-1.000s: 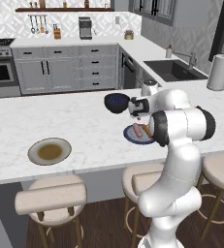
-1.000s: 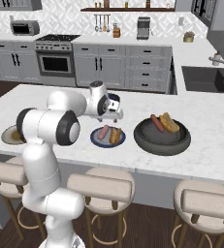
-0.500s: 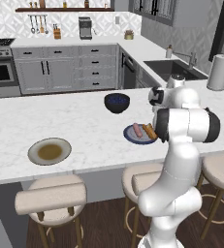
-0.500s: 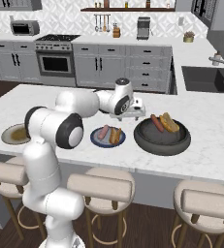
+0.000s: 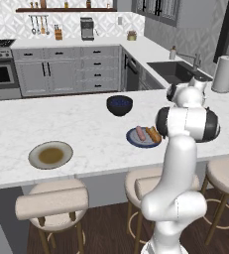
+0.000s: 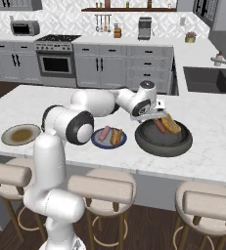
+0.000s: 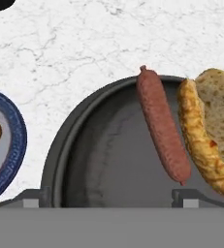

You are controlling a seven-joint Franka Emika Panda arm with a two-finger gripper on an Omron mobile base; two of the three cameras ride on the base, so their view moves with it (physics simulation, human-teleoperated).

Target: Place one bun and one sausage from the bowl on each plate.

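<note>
While the jaws hang wide and empty over the wide dark grey bowl (image 7: 108,160):
centre on the reddish-brown sausage (image 7: 162,131), clear of the golden bun (image 7: 208,126).

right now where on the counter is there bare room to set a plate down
Widest bare marble lies between the beige plate and the blue-grey plate, in front of the dark blue bowl. It's crowded where the blue-grey plate sits close beside the wide bowl, under the open claw.

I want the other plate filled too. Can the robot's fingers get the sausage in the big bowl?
Probably yes. The open fingers hover right over the bowl, and nothing covers the sausage lying beside the bun.
</note>
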